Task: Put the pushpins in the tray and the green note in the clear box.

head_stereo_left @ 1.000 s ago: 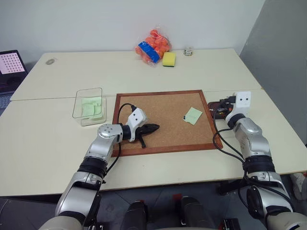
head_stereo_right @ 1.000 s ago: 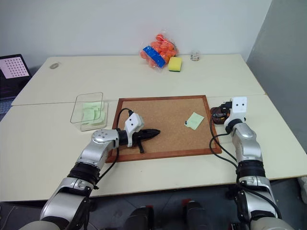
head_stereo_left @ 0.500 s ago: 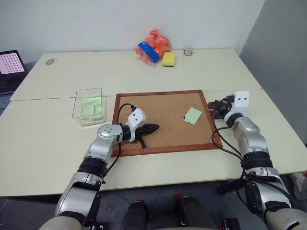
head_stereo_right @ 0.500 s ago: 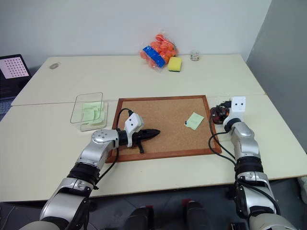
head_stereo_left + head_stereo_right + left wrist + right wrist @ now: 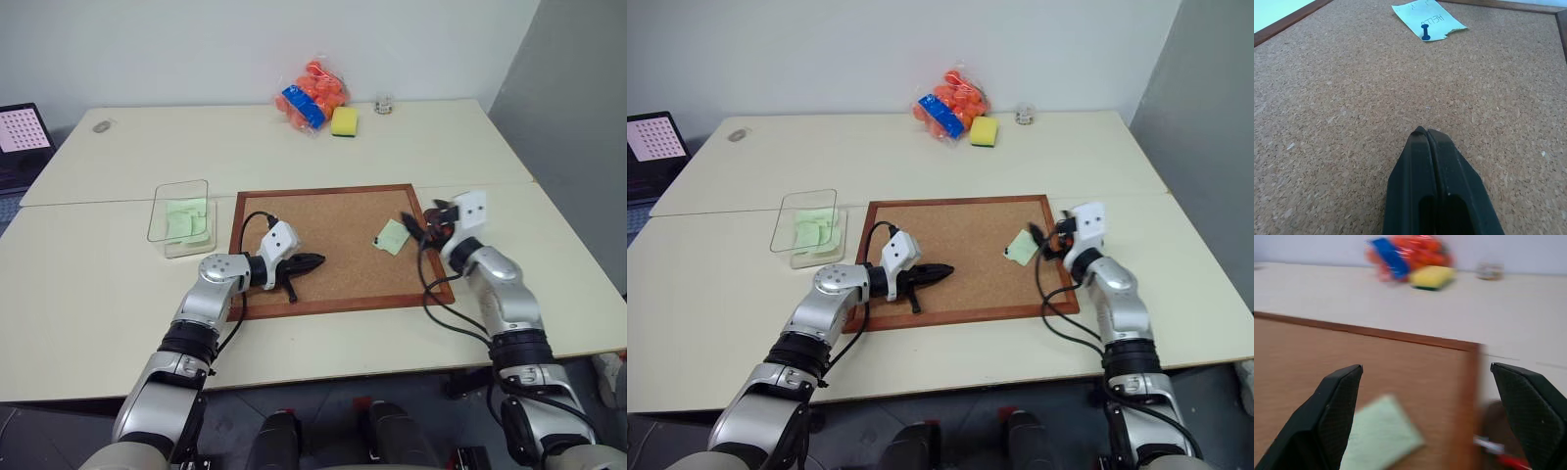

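Note:
The green note (image 5: 394,236) lies on the corkboard (image 5: 323,220) near its right edge, with a blue pushpin (image 5: 1425,34) stuck through it. My right gripper (image 5: 423,225) is open at the board's right edge, just right of the note, and holds nothing. In the right wrist view the note (image 5: 1382,432) lies between the spread fingers (image 5: 1337,416). The dark brown tray (image 5: 1494,423) sits just off the board's frame with a red pushpin (image 5: 1508,461) in it. My left gripper (image 5: 312,261) is shut and empty, low over the board's left half. The clear box (image 5: 181,215), left of the board, holds green notes.
At the back of the table are a bag of orange balls (image 5: 313,93), a yellow sponge (image 5: 344,120) and a small jar (image 5: 384,104). A dark screen (image 5: 22,129) stands at the far left edge. Black cables trail from both wrists.
My right gripper has opened and swung left, from over the tray to the board's right edge beside the green note. The left arm has not moved.

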Action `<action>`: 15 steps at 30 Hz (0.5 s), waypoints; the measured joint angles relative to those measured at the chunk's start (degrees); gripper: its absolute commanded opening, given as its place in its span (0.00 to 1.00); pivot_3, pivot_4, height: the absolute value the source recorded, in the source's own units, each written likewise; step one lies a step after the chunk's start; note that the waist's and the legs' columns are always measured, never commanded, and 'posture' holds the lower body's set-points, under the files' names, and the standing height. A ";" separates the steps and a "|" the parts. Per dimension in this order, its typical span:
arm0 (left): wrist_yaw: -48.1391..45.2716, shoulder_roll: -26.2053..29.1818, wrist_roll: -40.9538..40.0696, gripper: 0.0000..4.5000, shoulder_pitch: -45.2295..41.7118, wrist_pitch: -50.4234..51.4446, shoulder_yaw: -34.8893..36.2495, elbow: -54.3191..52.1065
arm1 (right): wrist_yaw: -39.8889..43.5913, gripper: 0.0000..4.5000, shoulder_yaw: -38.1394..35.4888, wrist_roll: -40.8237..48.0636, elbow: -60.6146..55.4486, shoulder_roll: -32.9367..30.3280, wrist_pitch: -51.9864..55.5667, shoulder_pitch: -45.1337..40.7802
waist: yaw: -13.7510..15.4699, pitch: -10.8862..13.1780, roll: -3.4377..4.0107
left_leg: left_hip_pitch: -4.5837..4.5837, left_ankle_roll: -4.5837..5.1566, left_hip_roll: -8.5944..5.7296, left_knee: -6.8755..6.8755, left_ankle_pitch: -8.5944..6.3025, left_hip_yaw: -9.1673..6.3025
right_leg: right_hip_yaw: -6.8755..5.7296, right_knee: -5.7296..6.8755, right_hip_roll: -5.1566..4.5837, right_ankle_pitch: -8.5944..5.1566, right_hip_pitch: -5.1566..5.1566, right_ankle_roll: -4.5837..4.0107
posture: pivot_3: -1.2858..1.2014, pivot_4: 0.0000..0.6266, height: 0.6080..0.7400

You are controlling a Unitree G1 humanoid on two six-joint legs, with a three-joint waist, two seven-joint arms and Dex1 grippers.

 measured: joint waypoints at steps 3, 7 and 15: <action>-0.04 -0.01 0.00 0.00 0.00 -0.17 0.00 0.05 | 4.59 0.99 4.02 -0.04 -3.63 0.19 -0.04 1.81 | 0.05 0.00 0.00 | 0.00 0.00 0.00 0.00 0.00 -0.01 | -0.01 -0.02 0.00 0.00 0.00 0.00 | 0.52 0.24 1.00; 0.03 -0.01 0.03 0.00 0.02 -0.39 -0.01 0.09 | 5.93 0.99 6.94 -1.86 -2.47 1.10 -0.08 2.82 | 0.07 0.00 0.00 | 0.00 0.00 0.00 0.00 0.00 -0.01 | -0.02 -0.01 0.00 0.00 0.00 0.00 | 0.52 0.24 1.00; 0.03 0.11 0.03 0.00 0.16 -0.52 0.02 -0.04 | 6.38 0.99 7.16 -2.08 5.76 3.64 -0.07 -0.24 | -0.01 0.00 0.00 | 0.01 0.00 0.01 0.00 0.00 -0.01 | -0.02 -0.01 0.00 0.01 0.00 -0.01 | 0.52 0.24 1.00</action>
